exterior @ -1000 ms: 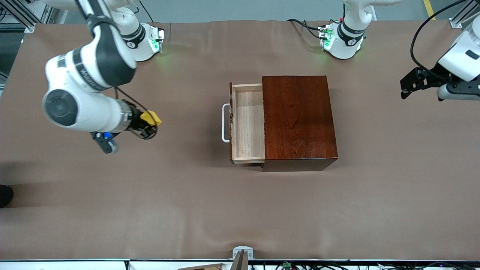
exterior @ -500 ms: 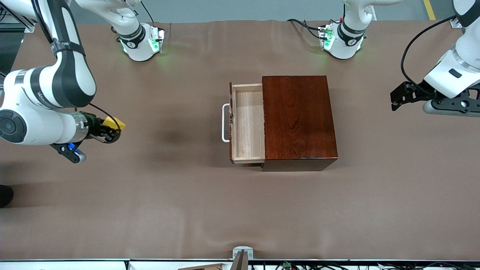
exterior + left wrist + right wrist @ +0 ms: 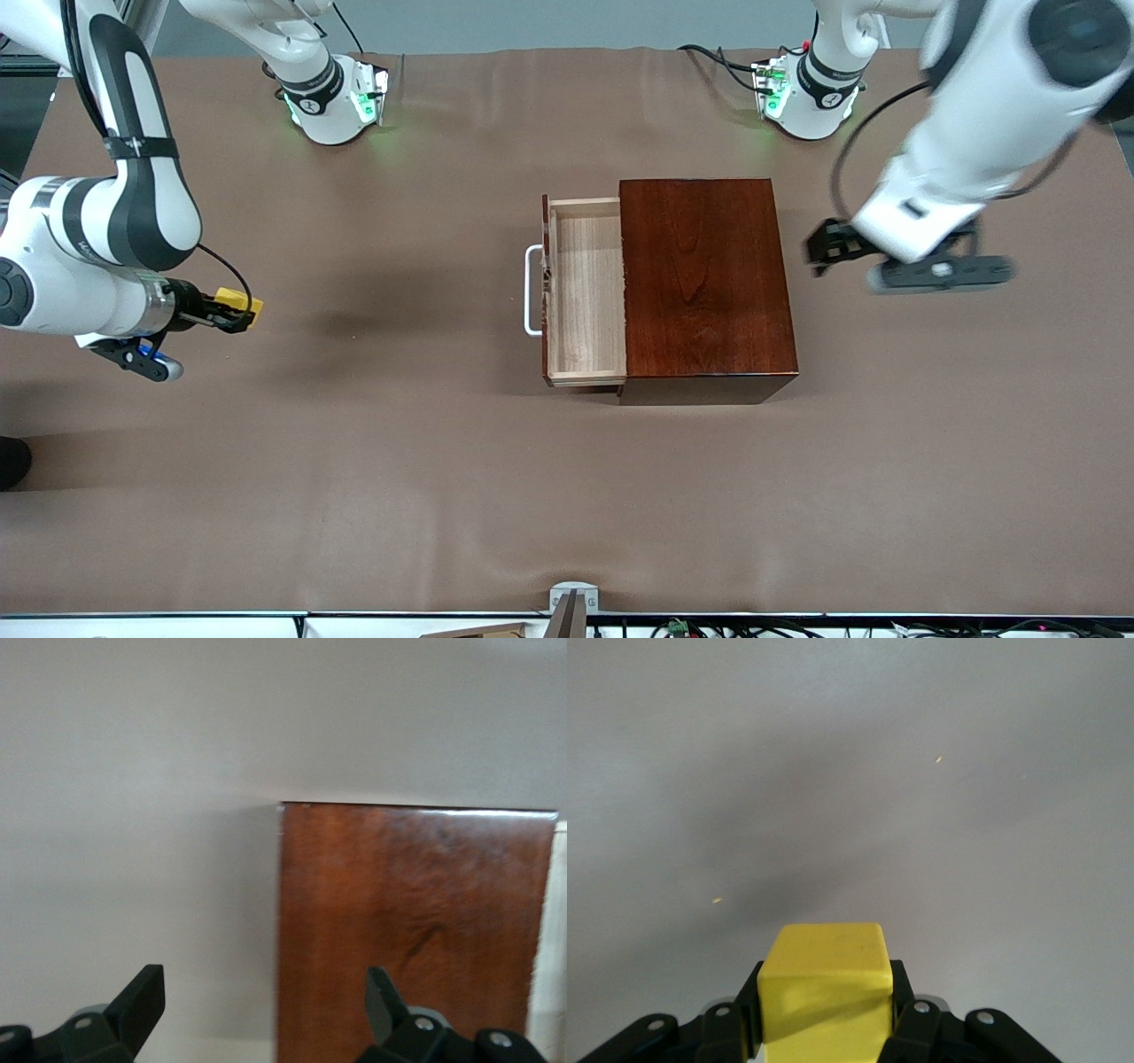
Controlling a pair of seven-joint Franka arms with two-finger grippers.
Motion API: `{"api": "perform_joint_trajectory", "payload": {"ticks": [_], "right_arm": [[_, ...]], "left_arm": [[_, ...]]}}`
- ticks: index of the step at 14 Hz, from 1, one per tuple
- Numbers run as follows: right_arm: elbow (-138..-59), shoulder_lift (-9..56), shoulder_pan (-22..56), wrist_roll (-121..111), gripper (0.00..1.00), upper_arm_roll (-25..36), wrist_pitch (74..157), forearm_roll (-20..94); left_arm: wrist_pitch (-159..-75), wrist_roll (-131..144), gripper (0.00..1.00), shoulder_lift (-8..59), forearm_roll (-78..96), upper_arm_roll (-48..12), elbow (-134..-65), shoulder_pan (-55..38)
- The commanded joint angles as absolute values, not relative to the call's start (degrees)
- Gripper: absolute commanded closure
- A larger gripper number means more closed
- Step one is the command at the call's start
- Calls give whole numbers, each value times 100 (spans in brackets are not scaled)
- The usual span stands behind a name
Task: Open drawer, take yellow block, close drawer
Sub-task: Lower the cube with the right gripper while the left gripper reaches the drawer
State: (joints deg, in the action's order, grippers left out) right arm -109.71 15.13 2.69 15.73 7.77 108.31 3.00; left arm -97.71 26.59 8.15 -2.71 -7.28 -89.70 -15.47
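My right gripper (image 3: 232, 312) is clenched on the yellow block (image 3: 239, 304), up over bare table at nine o'clock from the drawer (image 3: 585, 292), which stands pulled out of the wooden box (image 3: 704, 288). My left gripper (image 3: 819, 248) hangs spread at the box's three o'clock.

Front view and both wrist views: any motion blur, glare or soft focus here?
Front view: left gripper smeared by motion; wooden box and drawer sharp. Left wrist view: soft, with glare along the box's top edge. Right wrist view: yellow block sharp in the right gripper.
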Motion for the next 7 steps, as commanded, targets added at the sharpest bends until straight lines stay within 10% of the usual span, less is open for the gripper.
{"api": "perform_joint_trajectory", "payload": {"ticks": [1,7], "right_arm": [[-11617,1274,246,1144,100,922,11449,-34],[-12409,1467,-140,114,100,993,13208,-290]], "left_arm": [[-9721,3635,0,1553,-255,-703,-8220,-2011],[-10711,5797,0,2828,-737,-633,-7717,-3215]]}}
